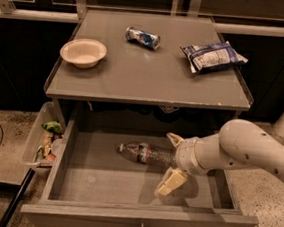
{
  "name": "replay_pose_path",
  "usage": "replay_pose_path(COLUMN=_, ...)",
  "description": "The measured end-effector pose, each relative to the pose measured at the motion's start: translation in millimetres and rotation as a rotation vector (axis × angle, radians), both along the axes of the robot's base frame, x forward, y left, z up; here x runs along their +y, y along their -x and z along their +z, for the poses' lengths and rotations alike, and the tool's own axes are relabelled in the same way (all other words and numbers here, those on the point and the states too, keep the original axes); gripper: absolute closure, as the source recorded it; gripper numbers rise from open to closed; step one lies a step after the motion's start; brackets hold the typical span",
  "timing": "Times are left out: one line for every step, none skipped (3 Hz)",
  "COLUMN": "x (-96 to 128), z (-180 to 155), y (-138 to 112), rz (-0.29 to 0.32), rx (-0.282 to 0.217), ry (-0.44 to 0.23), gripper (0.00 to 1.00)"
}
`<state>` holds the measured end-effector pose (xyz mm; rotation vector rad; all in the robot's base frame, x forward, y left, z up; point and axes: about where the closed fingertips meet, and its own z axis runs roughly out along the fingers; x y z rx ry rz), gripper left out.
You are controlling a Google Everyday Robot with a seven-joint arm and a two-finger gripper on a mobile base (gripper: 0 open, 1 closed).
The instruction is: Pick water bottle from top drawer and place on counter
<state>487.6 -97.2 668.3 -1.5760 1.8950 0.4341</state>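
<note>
The water bottle [144, 153] lies on its side in the open top drawer [105, 182], cap toward the left, with a dark label band at its middle. My gripper [171, 161] reaches in from the right on a white arm and hangs over the bottle's right end. Its two cream fingers are spread apart, one finger [174, 139] behind the bottle and one finger [171, 182] in front. Nothing is held. The counter [146, 73] is the grey cabinet top above the drawer.
On the counter sit a white bowl [83, 52] at the left, a crushed blue-silver can [142, 37] at the back and a blue-white snack bag [212, 56] at the right. A clear bin of scraps [45, 139] hangs at the drawer's left side.
</note>
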Motion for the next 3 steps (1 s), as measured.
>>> replay_pose_path(x=16.4, z=-20.9, y=-15.9, rz=0.019, rx=-0.025, ry=-0.018, gripper=0.0)
replay_pose_path(x=25.5, z=-31.0, y=-35.3, rz=0.029, rx=-0.051, ry=-0.029, gripper=0.0)
replay_pose_path(x=31.0, z=-38.9, y=-50.4, rz=0.032, rx=-0.062, ry=-0.043, gripper=0.0)
